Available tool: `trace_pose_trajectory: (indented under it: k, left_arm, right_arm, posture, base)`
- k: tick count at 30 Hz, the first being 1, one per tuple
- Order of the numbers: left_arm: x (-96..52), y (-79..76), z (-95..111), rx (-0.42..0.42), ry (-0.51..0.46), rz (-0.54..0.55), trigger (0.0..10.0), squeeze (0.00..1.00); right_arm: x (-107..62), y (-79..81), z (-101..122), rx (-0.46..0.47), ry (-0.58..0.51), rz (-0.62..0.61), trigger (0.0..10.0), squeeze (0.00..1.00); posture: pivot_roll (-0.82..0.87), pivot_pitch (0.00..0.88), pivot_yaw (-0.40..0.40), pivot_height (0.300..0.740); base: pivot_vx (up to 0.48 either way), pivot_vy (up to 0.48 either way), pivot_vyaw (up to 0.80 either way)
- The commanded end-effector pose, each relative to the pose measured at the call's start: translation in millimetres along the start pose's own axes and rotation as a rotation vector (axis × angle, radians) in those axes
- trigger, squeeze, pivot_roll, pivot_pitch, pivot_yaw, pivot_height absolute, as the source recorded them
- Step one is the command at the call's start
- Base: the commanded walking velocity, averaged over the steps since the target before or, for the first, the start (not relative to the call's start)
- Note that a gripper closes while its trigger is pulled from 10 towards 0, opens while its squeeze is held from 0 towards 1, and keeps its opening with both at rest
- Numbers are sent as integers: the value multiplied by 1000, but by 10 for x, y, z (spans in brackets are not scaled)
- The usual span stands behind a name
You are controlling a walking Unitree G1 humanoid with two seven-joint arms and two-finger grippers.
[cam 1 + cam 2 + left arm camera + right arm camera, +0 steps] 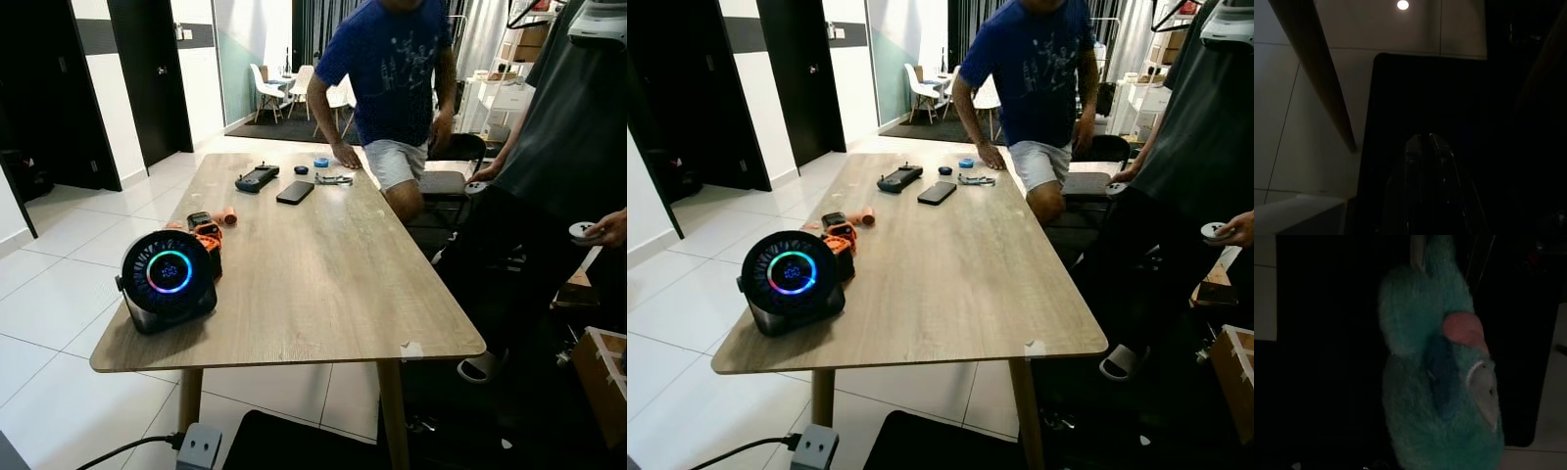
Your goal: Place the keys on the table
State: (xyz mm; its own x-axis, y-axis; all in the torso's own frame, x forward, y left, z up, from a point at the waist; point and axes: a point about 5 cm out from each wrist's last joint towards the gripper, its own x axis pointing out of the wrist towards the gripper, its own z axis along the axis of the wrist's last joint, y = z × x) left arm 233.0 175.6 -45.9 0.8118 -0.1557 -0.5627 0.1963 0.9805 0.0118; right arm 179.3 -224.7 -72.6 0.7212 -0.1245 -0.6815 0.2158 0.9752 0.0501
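Note:
A teal plush charm with a pink and blue face hangs close before the right wrist camera over a dark floor. A bit of metal ring shows at its top; these are the keys, held by my right gripper, whose fingers the plush hides. My left gripper hangs low beside a table leg, shut and empty, above a black mat. The long wooden table stretches ahead of me, its near right part bare.
On the table's left stand a round black fan with a lit ring and an orange tool. A phone and controller lie far off. One person leans on the far end; another stands right.

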Motion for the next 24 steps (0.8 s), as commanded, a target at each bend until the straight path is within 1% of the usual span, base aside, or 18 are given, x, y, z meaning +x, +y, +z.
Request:
trace_pose_trajectory:
  k: [1,4,9,14,20,24]
  left_arm:
    - [-35,58,-66,24,29,11,10000,0]
    - [-40,81,-71,37,37,15,10000,0]
    - [-47,106,-78,39,41,22,10000,0]
    - [-66,169,-108,16,60,46,10000,0]
    - [-76,142,-155,36,87,31,10000,0]
    - [-77,134,-160,36,87,29,10000,0]
  right_arm:
    - [-20,-53,-50,11,23,-23,10000,0]
    - [-34,-88,-72,17,28,-35,10000,0]
    - [-39,-97,-80,16,31,-36,10000,0]
    - [-36,-102,-89,10,49,-35,10000,0]
    - [-30,-118,-82,7,63,-35,10000,0]
    - [-26,-111,-76,10,63,-36,10000,0]
  posture:
    - [4,5,32,740]
    - [3,0,30,740]
    - [5,0,24,740]
    - [15,0,-5,740]
    - [16,0,-6,740]
    - [17,0,-6,740]
  base:
    - [0,0,0]
    - [0,0,0]
    - [0,0,0]
    - [0,0,0]
    - [0,0,0]
    - [0,0,0]
